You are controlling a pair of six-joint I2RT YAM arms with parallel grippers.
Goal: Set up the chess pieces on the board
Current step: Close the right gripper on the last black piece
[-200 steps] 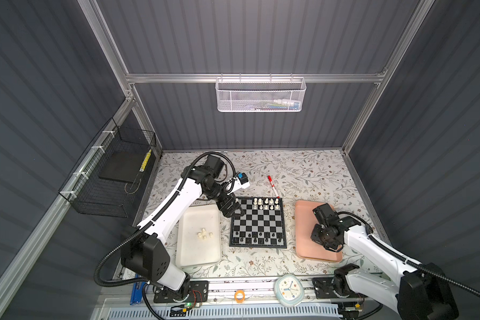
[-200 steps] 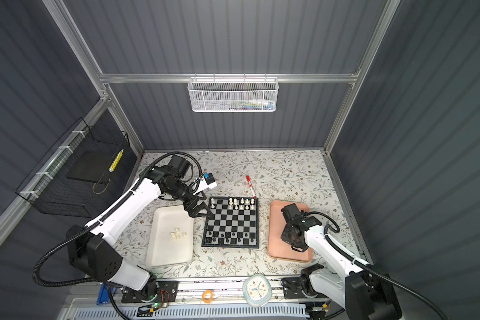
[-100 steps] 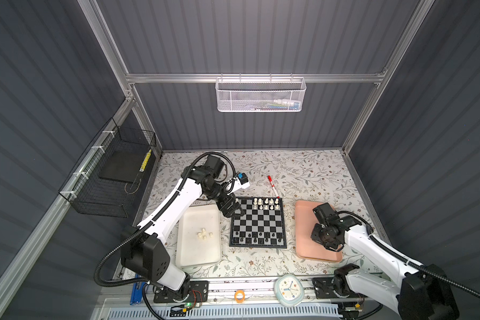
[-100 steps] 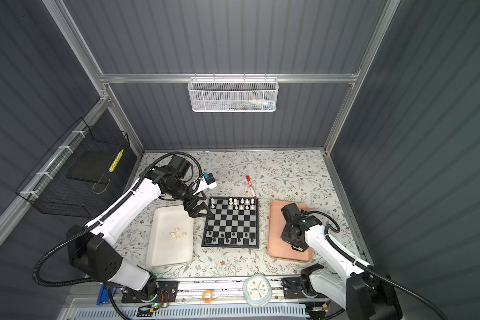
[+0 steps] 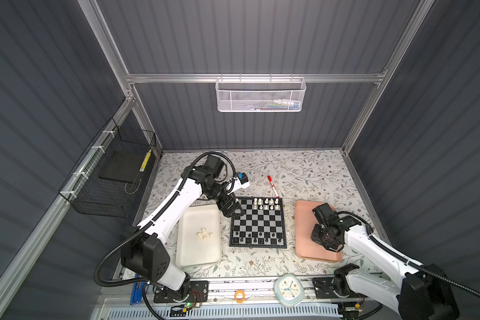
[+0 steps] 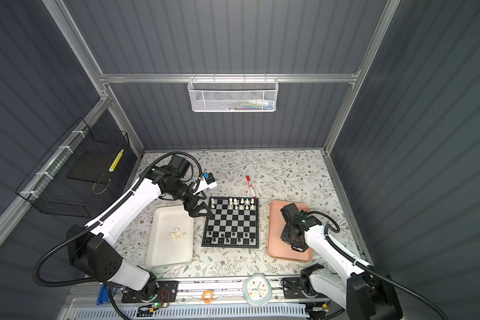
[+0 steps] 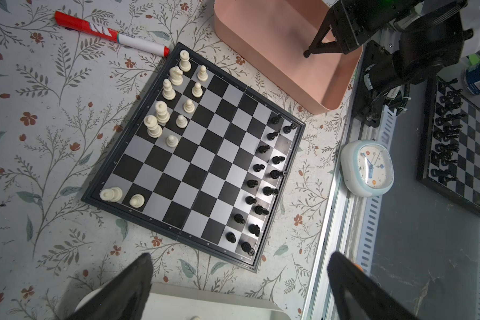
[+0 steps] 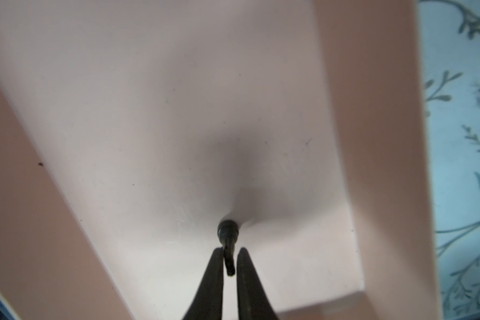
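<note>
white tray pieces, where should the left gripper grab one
Probably the cream piece set apart from the cluster: pinch its body from straight above. The walls of the white tray block a sideways approach, and the rest sit too close together for the jaws.

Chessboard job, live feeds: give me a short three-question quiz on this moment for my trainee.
1. True or false: the left pincer is shut on a white pawn.
2. What does the right pincer hold? A: a black chess piece; B: a white knight; C: nothing.
3. Fill in: the spare white chessmen lie in the ___ tray.
Key: 1 false, it is open and empty; 2 A; 3 white tray.
</note>
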